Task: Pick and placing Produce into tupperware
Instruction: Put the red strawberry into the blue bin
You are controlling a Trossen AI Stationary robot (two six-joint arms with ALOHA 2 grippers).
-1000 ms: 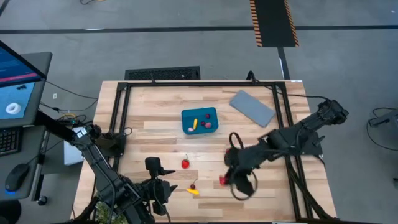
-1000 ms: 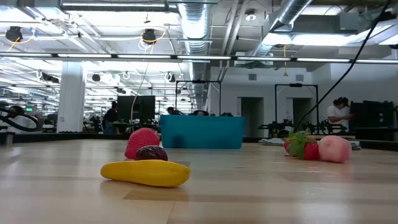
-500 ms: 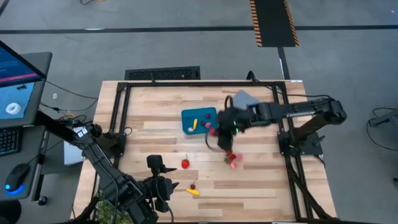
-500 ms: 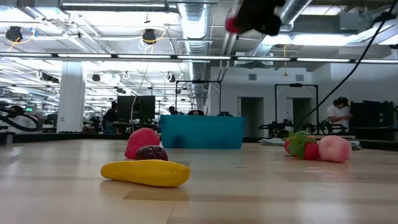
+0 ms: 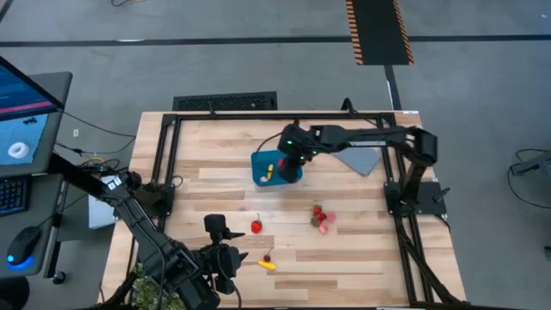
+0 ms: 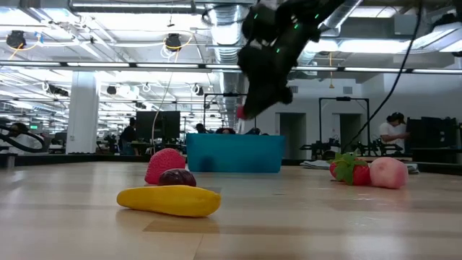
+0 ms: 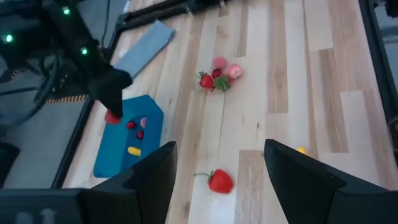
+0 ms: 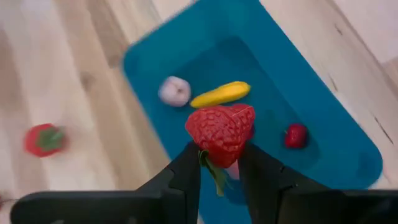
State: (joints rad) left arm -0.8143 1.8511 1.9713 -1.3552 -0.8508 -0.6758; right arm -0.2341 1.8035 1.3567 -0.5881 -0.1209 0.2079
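On wooden worktop (image 5: pixel 362 250), right gripper (image 8: pixel 219 163) clenched around strawberry (image 8: pixel 221 132), hanging above tupperware (image 5: pixel 262 176). Better to lower a little, release over free floor, clear of banana (image 8: pixel 220 94) inside. Left gripper (image 7: pixel 217 171) spread wide, waiting near edge.

Grey concrete floor (image 5: pixel 215 52) with black-and-yellow hazard strip (image 5: pixel 377 30). Light wooden desk (image 5: pixel 215 155), black-framed. Monitor (image 5: pixel 26 103) and mouse (image 5: pixel 24 245) beside it. Overhead: silver ducts (image 6: pixel 227 29), fluorescent strips (image 6: pixel 108 65). Distant person (image 6: pixel 393 130).

The right gripper (image 8: pixel 219 163) hangs stretched far across, fingers clamped, while the left gripper (image 7: pixel 217 177) waits open.
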